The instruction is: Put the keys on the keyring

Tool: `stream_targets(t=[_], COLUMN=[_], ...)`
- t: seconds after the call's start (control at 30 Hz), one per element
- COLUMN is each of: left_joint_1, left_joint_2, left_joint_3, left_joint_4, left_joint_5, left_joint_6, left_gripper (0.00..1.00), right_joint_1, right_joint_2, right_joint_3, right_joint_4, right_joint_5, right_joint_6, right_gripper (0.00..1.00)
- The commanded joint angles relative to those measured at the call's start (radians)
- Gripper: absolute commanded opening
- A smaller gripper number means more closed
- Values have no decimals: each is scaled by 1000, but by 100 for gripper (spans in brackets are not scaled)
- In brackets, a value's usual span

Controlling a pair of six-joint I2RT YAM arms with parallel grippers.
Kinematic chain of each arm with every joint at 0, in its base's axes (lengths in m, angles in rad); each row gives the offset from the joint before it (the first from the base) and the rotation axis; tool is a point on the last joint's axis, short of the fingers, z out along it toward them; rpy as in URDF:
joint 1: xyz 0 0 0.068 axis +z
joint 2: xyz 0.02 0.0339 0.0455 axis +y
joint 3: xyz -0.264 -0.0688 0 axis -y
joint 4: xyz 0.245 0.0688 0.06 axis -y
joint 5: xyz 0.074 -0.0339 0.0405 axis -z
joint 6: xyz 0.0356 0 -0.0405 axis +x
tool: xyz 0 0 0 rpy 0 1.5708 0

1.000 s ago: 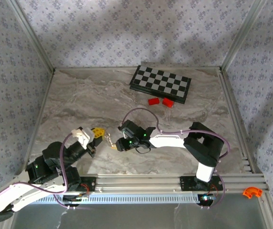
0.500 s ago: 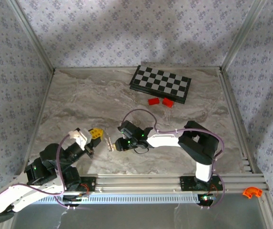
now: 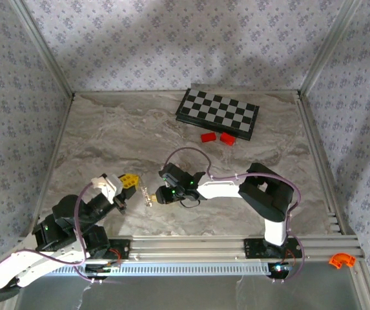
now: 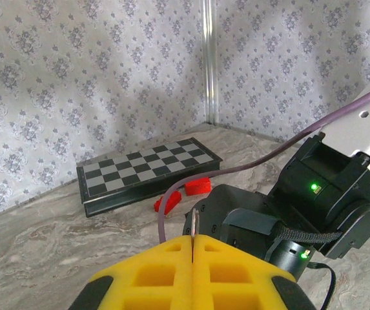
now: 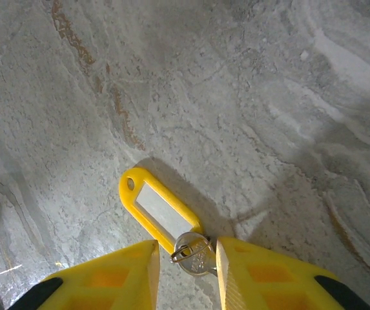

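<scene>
Two red blocks (image 3: 208,137), chessboard (image 3: 217,113) lie far off; right hand (image 5: 186,250) narrowly straddles key (image 5: 196,254), left hand (image 4: 192,241) shut.

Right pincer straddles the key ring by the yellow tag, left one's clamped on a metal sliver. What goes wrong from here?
1. The right pincer has its jaws either side of the ring and key lying on the table. Closing may nudge them aside instead of gripping.
2. The left pincer pinches the metal sliver at its very tips, so it may twist or slip.
</scene>
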Motion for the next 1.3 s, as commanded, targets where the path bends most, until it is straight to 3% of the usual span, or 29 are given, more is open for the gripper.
stream_targets(t=[0.0, 0.8, 1.27], left_joint_1=[-2, -2, -2], left_joint_2=[-12, -18, -22], left_joint_3=[-3, -6, -9], left_joint_4=[44, 44, 44], left_joint_5=[14, 14, 17], left_joint_6=[-3, -5, -7], left_gripper=[0, 0, 0], right_joint_1=[5, -6, -8], right_joint_2=[18, 12, -1], right_joint_3=[29, 44, 34], right_joint_4=[-31, -59, -60], right_joint_5=[30, 55, 68], right_joint_6=[8, -18, -26], right_gripper=[29, 20, 10])
